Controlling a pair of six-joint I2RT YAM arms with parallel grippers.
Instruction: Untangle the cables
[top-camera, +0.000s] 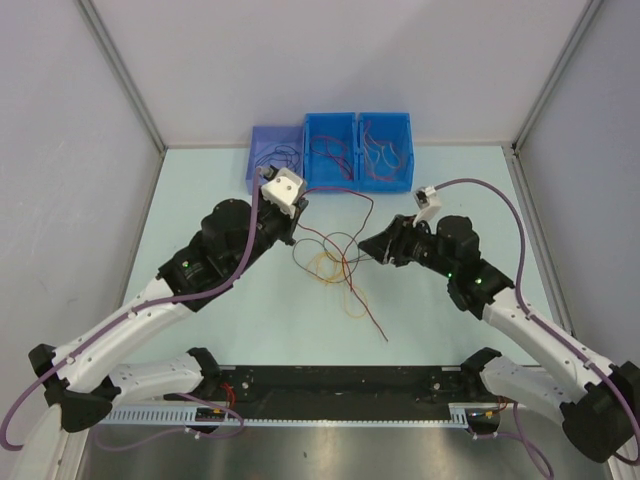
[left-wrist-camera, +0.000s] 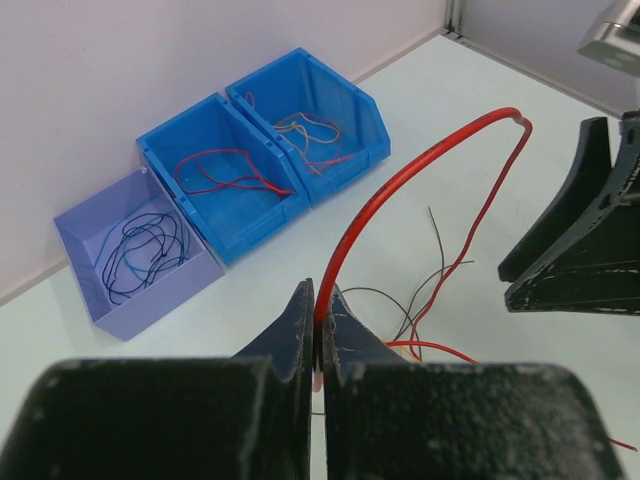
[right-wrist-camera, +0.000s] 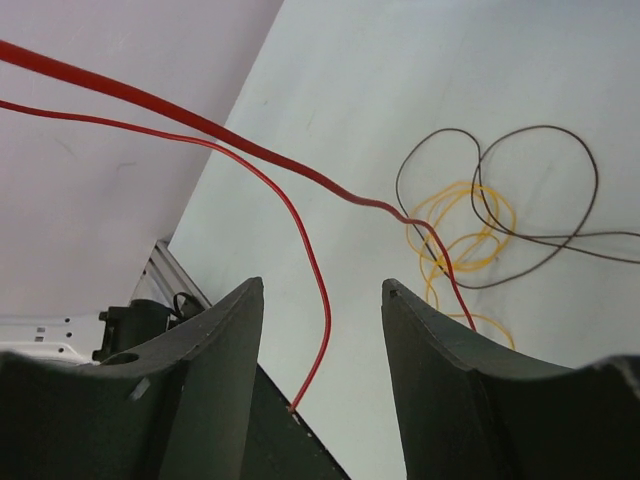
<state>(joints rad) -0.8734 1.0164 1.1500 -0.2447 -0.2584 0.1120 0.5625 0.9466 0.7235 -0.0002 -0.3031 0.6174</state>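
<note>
While the left gripper is fully closed, its two fingers pinch the red cable between their tips. From the pinch the red cable rises clear of the table, arches toward the right gripper, then drops back to the surface.

The right gripper stands roughly half open. Its fingers are apart with nothing clamped between them. In the right wrist view a thick red run crosses above the gap, and a thinner-looking red run drops into the gap and ends in view near the table's edge; contact there cannot be determined.

Other cables lie in a loose tangle at the table centre, between the two grippers. The tangle includes a yellow cable in overlapping loops and a dark cable in wide loops crossing the yellow one. The red cable passes over this tangle and trails toward the near edge, its end lying apart from the pile.

Three bins stand in a row at the far edge, side by side. The lavender bin holds dark and blue strands. The middle bin, blue, holds red strands. The end bin, also blue, holds orange and red strands.
</note>
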